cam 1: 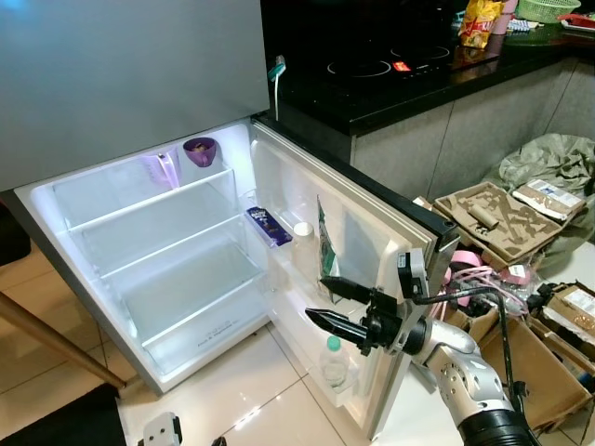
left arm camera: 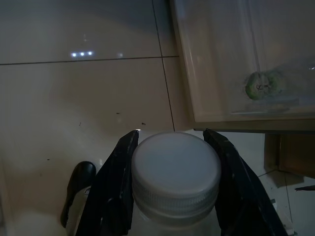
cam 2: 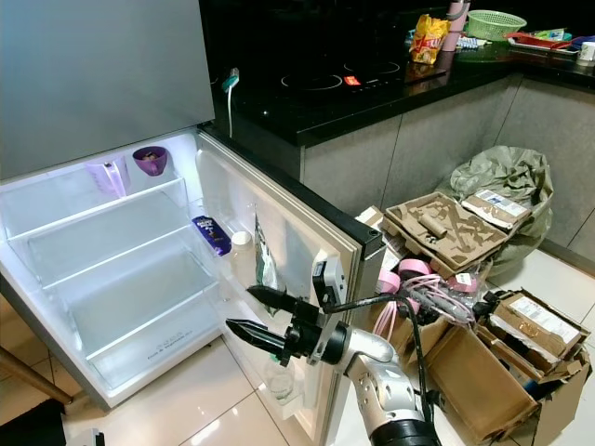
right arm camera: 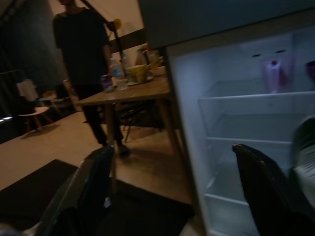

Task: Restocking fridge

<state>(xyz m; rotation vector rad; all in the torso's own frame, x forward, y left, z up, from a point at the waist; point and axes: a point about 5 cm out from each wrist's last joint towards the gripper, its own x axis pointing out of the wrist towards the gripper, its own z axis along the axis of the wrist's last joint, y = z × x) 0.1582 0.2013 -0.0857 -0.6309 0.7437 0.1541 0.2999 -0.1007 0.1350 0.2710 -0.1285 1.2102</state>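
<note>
The bottle [left arm camera: 174,182] clamped in the left end effector [left arm camera: 173,187] runs off the picture's lower edge below its white cap, so its body and contents cannot be told. The person [right arm camera: 83,59] behind the wooden tabletop [right arm camera: 123,93] is dim, cut off at the head. The items on that tabletop's top include a clear plastic bottle, a can and a yellow bowl.

The right arm [cam 1: 465,381] is silver, its rounded casing perforated with small holes, and ends in a black cuff toward the body. A black cable [cam 1: 456,295] loops from a small grey camera box [cam 1: 411,272] at the wrist, above a black joint block. The right gripper [cam 1: 335,307] has two long, tapering, glossy black fingers; the left gripper [left arm camera: 174,184] shows broad black fingers [left arm camera: 115,191] with smooth inner faces.
</note>
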